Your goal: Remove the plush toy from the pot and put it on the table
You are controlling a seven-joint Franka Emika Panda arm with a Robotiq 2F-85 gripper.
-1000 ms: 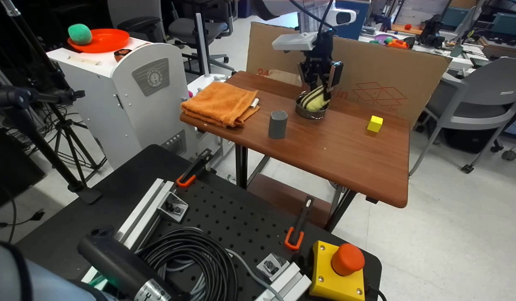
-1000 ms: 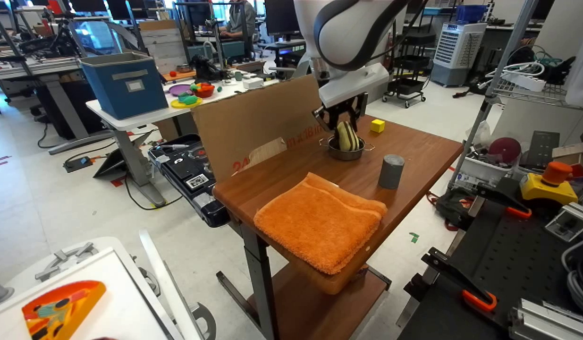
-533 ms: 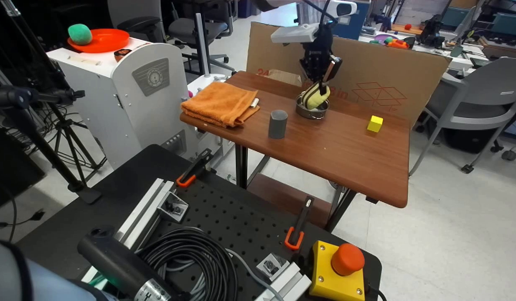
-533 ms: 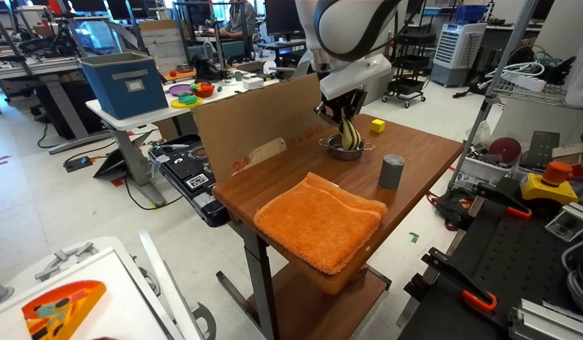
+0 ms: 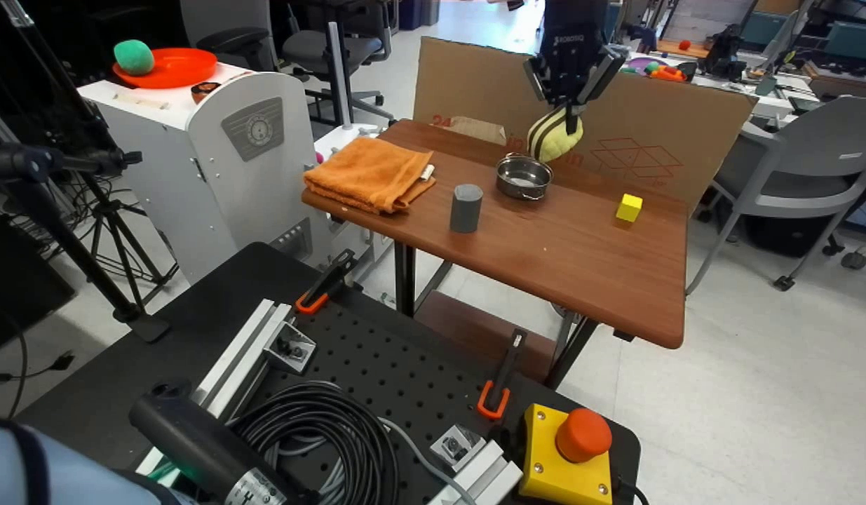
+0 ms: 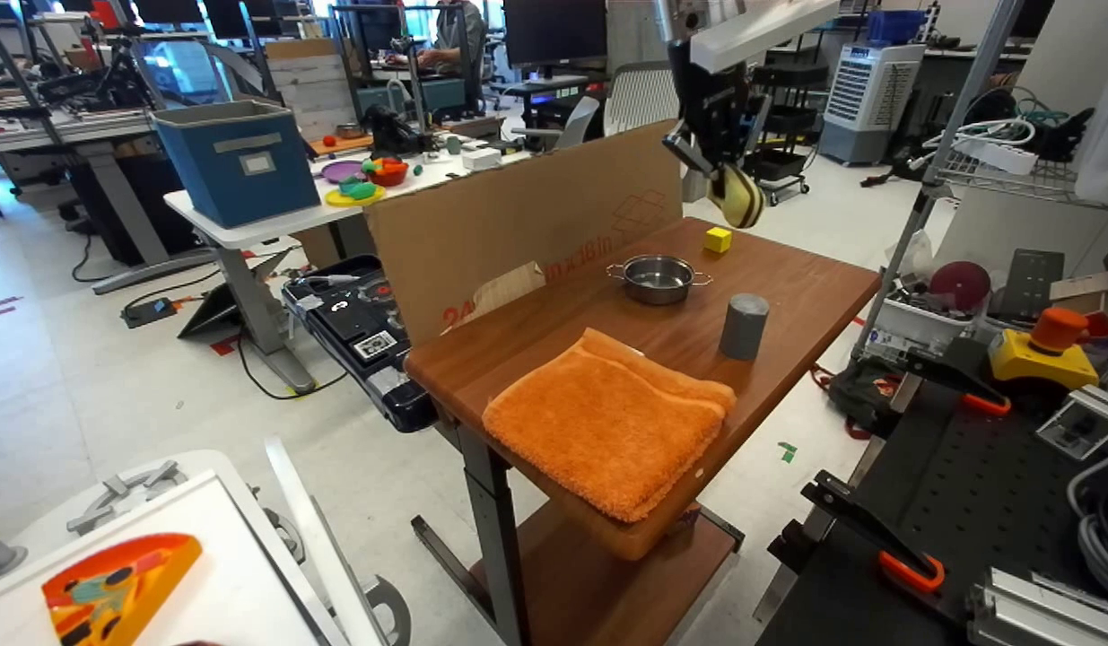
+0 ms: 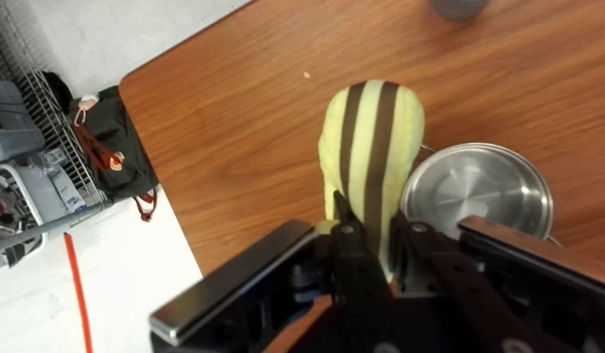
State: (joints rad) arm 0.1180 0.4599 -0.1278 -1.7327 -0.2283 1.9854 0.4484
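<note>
The plush toy [image 5: 550,139], yellow with dark stripes, hangs in my gripper [image 5: 570,118] above the table [image 5: 587,259]. In an exterior view the toy [image 6: 742,197] appears near the table's far end, above the yellow block. In the wrist view the toy [image 7: 373,132] is pinched between the two fingers [image 7: 368,213], its rounded end pointing away from the gripper. The small round metal pot [image 5: 522,188] stands empty on the table. It also shows in an exterior view [image 6: 658,289] and, in the wrist view, beside the toy on the right [image 7: 459,191].
A grey cylinder [image 5: 466,208] stands near the pot. A yellow block [image 5: 629,207] sits towards the table's other end. A folded orange towel [image 5: 369,172] lies on one end of the table. A cardboard sheet [image 6: 518,224] stands along the table's back edge.
My gripper has lifted the plush toy up out of the pot and moved it sideways, towards the yellow block's end of the table. The pot has stayed in place.
</note>
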